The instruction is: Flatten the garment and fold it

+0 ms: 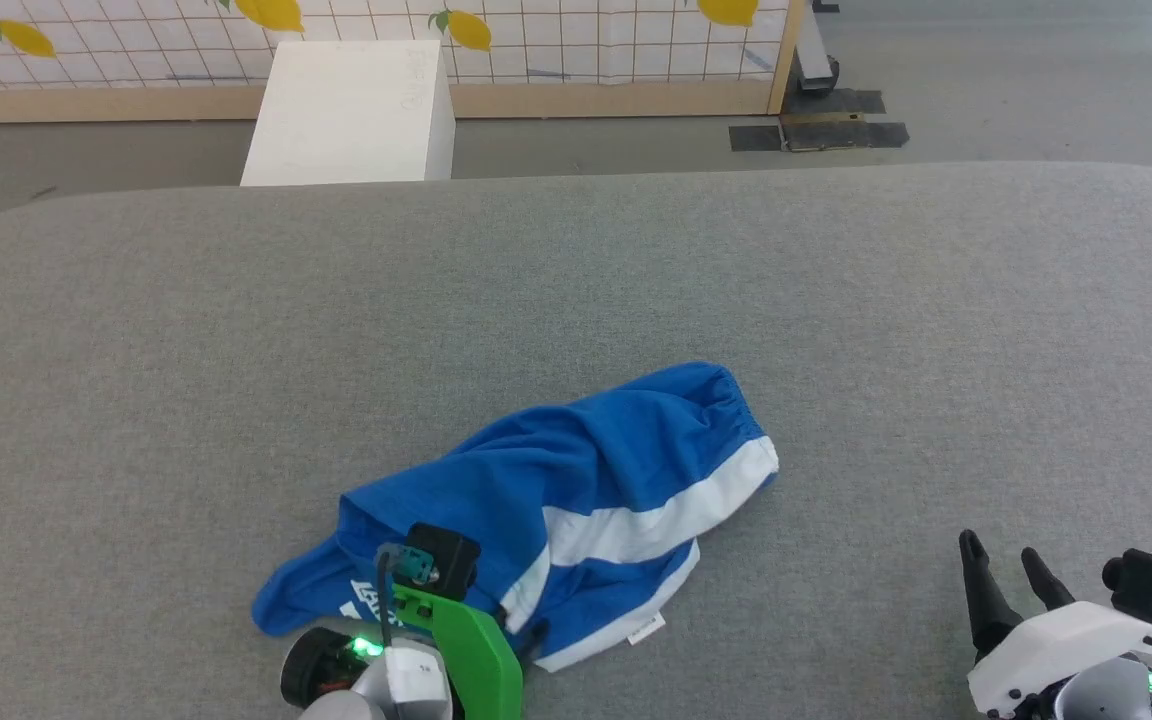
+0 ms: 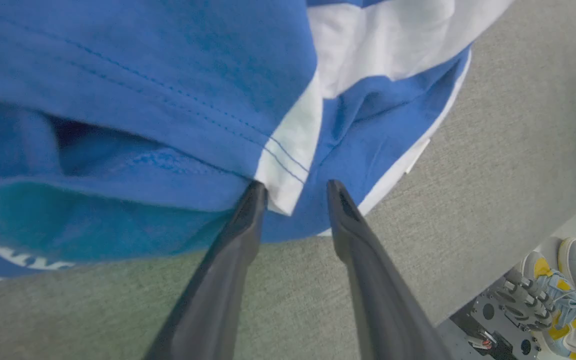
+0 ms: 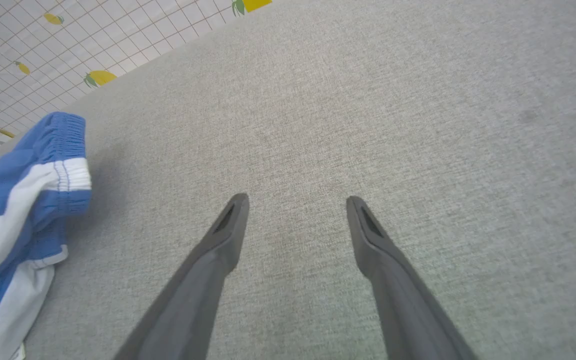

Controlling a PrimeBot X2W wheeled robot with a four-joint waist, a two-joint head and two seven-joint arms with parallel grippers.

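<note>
Two pincers, your check. Left gripper [image 2: 295, 192]: fingers parted, tips straddling garment [image 2: 168, 75] at white-striped hem corner, not clenched on it. Right gripper [image 3: 295, 205]: released wide, grasping nothing, above bare grey table [image 3: 418, 125]. Garment lies crumpled on table at your near left, well apart from right gripper.

Left pincer [image 2: 296, 186]: two dark fingers [image 2: 218, 280] held apart, tips at the near hem of the garment [image 2: 143, 75]. A white hem corner hangs between the tips; contact unclear. The blue cloth is bunched, a dark opening gapes at left, and a white stripe runs up right. White print [image 2: 8, 257] is partly visible. Small white tag [image 2: 416, 156] sticks out from the garment's white hem. A person's yellow-and-blue shoes [image 2: 563, 295] are at lower right.
</note>
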